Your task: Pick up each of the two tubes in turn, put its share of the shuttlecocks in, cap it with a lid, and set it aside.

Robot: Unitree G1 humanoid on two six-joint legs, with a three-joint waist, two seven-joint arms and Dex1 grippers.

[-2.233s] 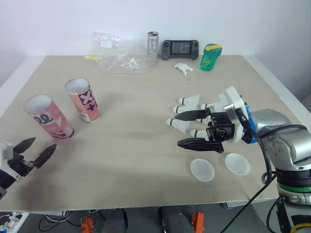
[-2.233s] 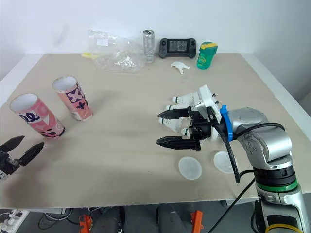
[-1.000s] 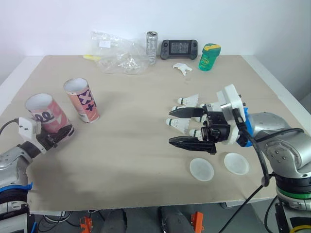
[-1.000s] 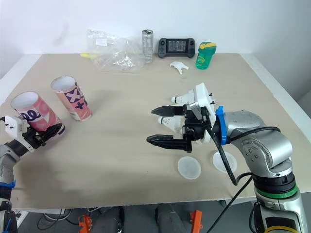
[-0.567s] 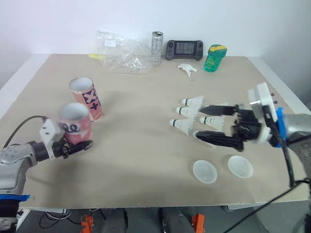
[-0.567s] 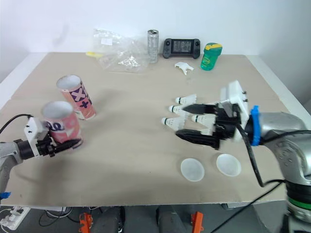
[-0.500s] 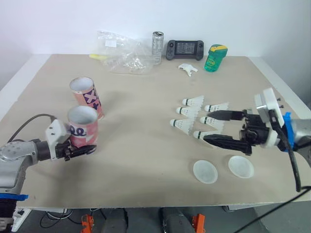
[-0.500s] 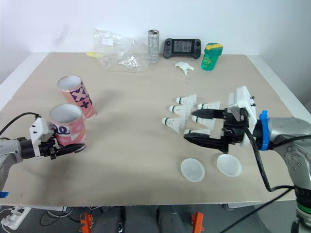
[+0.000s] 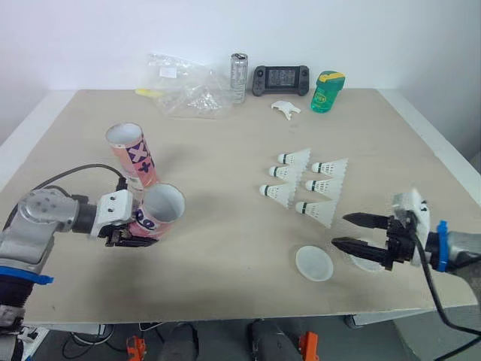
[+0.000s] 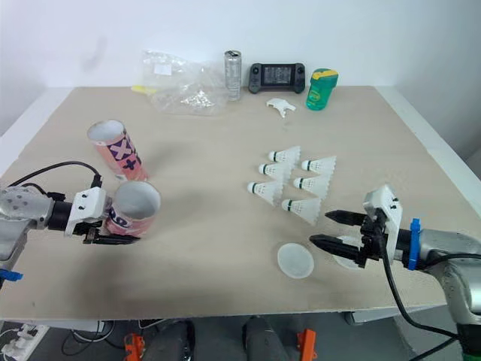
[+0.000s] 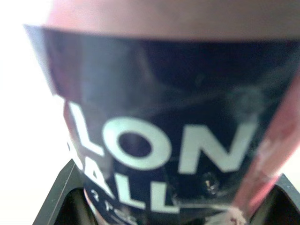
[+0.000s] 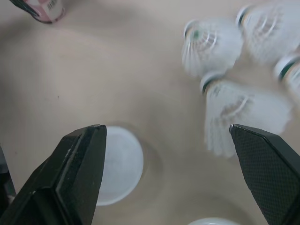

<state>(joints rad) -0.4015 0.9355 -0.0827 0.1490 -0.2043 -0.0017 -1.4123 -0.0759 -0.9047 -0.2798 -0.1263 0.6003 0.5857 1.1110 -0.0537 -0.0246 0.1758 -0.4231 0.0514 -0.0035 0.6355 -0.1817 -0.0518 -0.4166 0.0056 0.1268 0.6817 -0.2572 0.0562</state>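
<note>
The left claw (image 9: 135,228) is clamped around the lower part of a pink tube (image 9: 156,214) near the tabletop's (image 9: 225,128) left front, tipped at a slant with its open mouth facing the middle of the tabletop. The second tube (image 9: 134,156) stands just behind it, leaning slightly. Six shuttlecocks (image 9: 304,183) lie clustered right of centre, corks pointing left. Nearer the front edge are two lids, one (image 9: 314,263) lying free and the other (image 9: 370,264) partly under the right claw (image 9: 340,230), which hovers low with its fingers spread wide and nothing between them.
</note>
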